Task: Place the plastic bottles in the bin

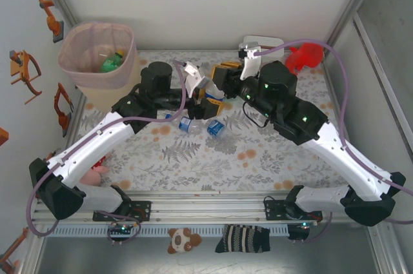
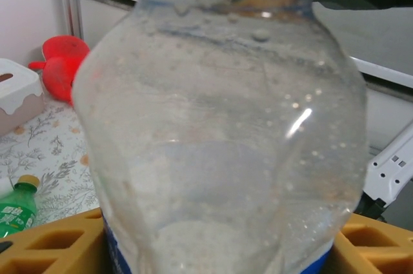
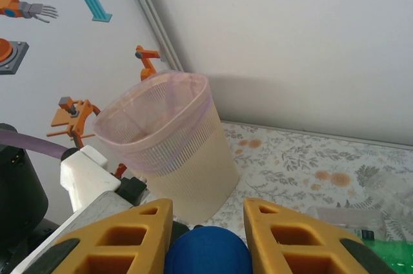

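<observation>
1. Left pincer [image 2: 206, 245]: the jaws stand partly open. The yellow fingers [image 2: 45, 245] bear against both lower sides of a clear bottle [image 2: 219, 126]. The bottle has a blue label and stands upright between the fingers, its neck pointing up.

2. Right pincer [image 3: 208, 213]: the jaws are closed on a blue rounded object [image 3: 206, 251] that touches both yellow fingers [image 3: 122, 235]. This object belongs to the clear bottle. In the top view both pincers meet tip to tip over the middle of the table [image 1: 258, 171].

3. Positions relative to the left pincer:
- A green bottle [image 2: 16, 206] lies on the table to the lower left of the fingers.
- A white tissue box [image 2: 16, 93] sits further out on the left.
- A red toy figure [image 2: 61, 64] sits just behind the tissue box.

4. Positions relative to the right pincer:
- The bin [image 3: 193, 164] stands upright ahead and slightly left of the fingers, apart from them. It is beige, with a pink liner over its rim.
- Further bottles [image 3: 381, 203], clear and green, lie to the right of the fingers.

5. Top view:
- Two blue-labelled bottles [image 1: 187, 124] lie on the table just on the near side of the pincers.
- One green bottle lies inside the bin, well to the left of both pincers.
</observation>
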Controlling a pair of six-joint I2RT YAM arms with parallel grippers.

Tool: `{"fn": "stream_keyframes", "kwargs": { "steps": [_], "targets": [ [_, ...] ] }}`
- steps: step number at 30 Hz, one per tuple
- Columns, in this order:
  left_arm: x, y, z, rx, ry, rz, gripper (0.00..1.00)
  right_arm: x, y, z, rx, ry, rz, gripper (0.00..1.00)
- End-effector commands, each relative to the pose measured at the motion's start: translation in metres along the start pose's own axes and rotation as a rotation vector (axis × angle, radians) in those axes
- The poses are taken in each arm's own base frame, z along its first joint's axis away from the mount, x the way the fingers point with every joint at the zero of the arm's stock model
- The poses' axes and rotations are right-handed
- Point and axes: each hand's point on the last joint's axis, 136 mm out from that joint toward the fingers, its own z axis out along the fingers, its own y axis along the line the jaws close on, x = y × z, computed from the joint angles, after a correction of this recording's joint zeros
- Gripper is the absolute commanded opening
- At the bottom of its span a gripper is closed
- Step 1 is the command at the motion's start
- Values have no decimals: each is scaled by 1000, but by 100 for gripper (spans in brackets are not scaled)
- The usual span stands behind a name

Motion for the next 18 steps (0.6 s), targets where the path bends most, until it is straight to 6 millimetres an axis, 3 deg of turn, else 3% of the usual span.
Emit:
{"fn": "stream_keyframes", "kwargs": {
  "steps": [1, 4, 10, 18],
  "targets": [
    [-10, 0, -2, -12, -14, 37, 59, -15, -1, -8, 1, -61, 31, 24],
    [-12, 0, -4, -22, -15, 37, 57, -15, -3, -10, 9, -64, 28, 32],
    [-14, 8, -11, -90, 5, 46, 56, -14, -9, -15, 44, -57, 5, 66],
    [-15, 38, -36, -263, 95, 45, 54, -17, -24, -30, 120, -63, -39, 71]
  ]
}}
